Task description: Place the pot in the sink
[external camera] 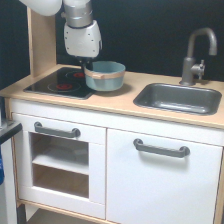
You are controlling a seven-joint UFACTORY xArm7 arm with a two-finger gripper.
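The pot (106, 76) is round, light blue-grey with a tan rim band. It is at the right edge of the black hob (59, 82), partly over the wood countertop (112, 102). My gripper (86, 66) comes down from above onto the pot's left rim, and its dark fingers look closed on that rim. I cannot tell whether the pot rests on the surface or hangs just above it. The sink (178, 98) is a dark grey basin toward the exterior view's right, about a quarter of a pot's width away from the pot, with nothing in it.
A grey tap (196, 55) stands behind the sink. A tall wood side panel (41, 42) rises behind the hob on the left. White cabinet doors with grey handles (161, 148) are below the countertop.
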